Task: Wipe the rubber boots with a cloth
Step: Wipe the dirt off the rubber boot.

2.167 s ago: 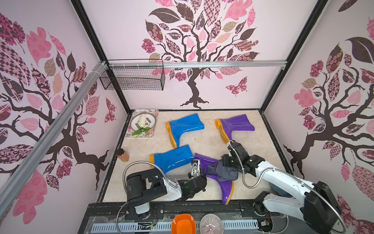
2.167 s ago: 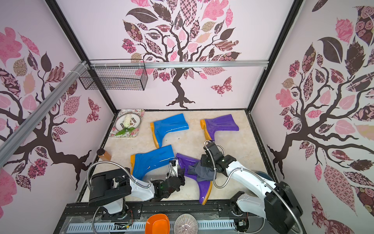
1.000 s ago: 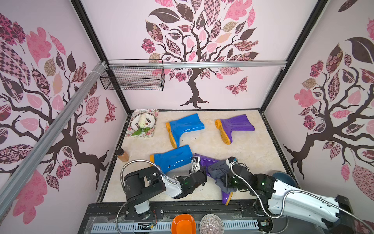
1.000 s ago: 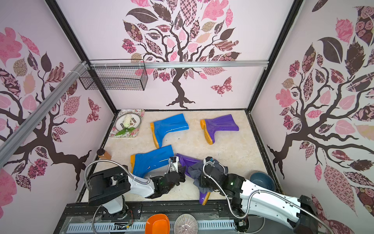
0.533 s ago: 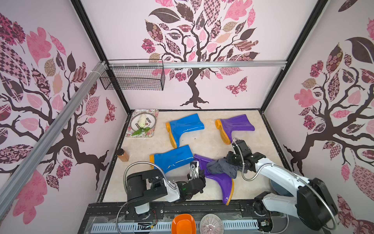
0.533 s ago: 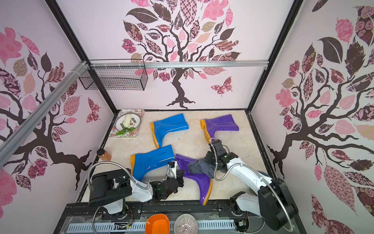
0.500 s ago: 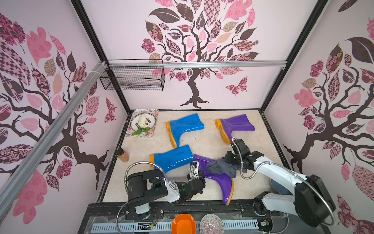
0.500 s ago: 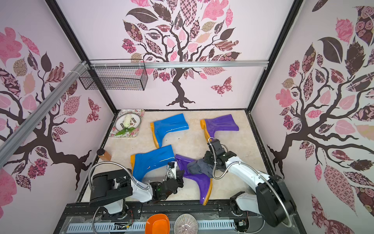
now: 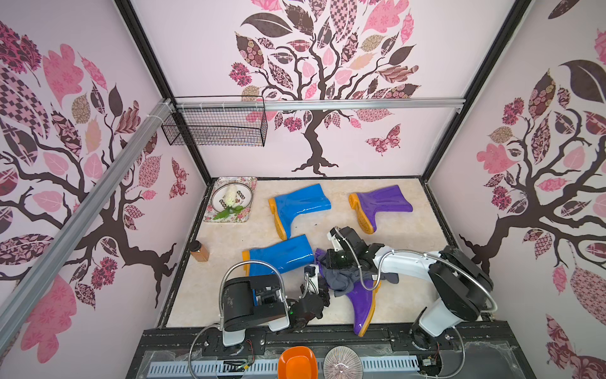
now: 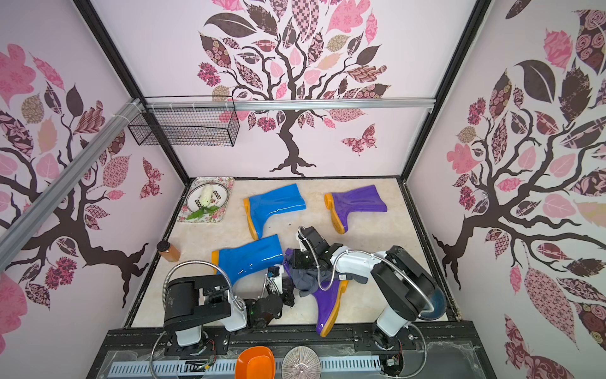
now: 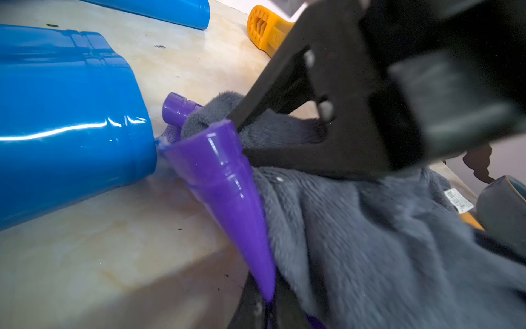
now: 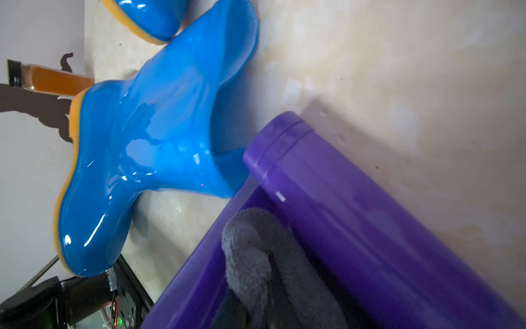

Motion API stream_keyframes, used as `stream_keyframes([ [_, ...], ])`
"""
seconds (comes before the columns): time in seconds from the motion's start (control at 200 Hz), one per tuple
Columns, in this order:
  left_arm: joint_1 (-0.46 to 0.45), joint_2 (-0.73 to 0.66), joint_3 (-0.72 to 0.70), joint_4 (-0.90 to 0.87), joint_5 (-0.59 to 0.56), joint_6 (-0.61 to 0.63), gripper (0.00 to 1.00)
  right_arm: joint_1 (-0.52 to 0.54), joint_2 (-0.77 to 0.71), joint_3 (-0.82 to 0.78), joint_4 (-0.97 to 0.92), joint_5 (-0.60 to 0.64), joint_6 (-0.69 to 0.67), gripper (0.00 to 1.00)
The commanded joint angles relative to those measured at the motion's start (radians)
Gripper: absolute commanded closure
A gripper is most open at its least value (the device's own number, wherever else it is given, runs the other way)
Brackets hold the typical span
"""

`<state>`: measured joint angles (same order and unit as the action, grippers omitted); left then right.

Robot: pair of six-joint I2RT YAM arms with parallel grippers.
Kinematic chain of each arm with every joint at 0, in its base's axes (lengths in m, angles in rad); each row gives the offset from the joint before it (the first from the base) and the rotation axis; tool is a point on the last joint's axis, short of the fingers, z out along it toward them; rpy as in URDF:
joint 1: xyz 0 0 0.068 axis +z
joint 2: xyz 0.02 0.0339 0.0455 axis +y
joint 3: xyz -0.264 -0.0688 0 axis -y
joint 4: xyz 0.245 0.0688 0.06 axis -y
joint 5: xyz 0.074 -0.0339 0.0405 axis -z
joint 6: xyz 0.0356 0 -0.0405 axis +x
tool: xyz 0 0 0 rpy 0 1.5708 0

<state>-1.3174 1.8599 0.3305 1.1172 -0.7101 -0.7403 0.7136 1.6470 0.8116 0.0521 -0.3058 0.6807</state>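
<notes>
Blue boots [image 9: 301,205] and purple boots [image 9: 383,201] are soled in orange-yellow (both pairs); the cloth [image 9: 341,280] is seen dark grey.

In both top views, the cloth [image 9: 342,283] and the right arm cover most of the shaft of the near purple boot [image 9: 362,303]. The fingertips of the right gripper [image 11: 242,138] are buried in the cloth there. In the left wrist view its body is blurred and cut off by the frame edge. The left gripper [image 11: 270,310] shows only as dark slivers at the frame edge, clamped about the boot's rim. The bowl [image 10: 434,305] sits mostly behind the right arm. The cloth's label [image 11: 458,200] is too small to read.
</notes>
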Motion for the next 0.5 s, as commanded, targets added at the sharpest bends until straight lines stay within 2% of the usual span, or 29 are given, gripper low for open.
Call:
stream_keyframes([
  [0.0, -0.015, 0.012, -0.024, 0.03, 0.002, 0.028, 1.0, -0.089, 0.005, -0.033, 0.018, 0.015, 0.011, 1.0],
  [0.115, -0.016, 0.015, -0.027, 0.03, -0.004, 0.028, 1.0, -0.152, -0.064, -0.081, -0.169, 0.223, -0.039, 1.0],
  [0.225, -0.014, 0.031, -0.027, 0.039, -0.002, 0.017, 1.0, -0.174, -0.196, -0.149, -0.216, 0.302, -0.071, 1.0],
  [0.285, -0.016, 0.034, -0.028, 0.04, 0.0, 0.01, 1.0, -0.171, -0.26, -0.172, -0.195, 0.253, -0.086, 1.0],
  [0.35, -0.016, 0.036, -0.025, 0.04, 0.0, 0.012, 1.0, -0.138, -0.281, -0.174, -0.127, 0.119, -0.104, 1.0],
  [0.495, -0.015, 0.036, -0.019, 0.039, -0.012, 0.025, 1.0, 0.063, -0.175, -0.005, -0.143, 0.006, -0.164, 1.0],
])
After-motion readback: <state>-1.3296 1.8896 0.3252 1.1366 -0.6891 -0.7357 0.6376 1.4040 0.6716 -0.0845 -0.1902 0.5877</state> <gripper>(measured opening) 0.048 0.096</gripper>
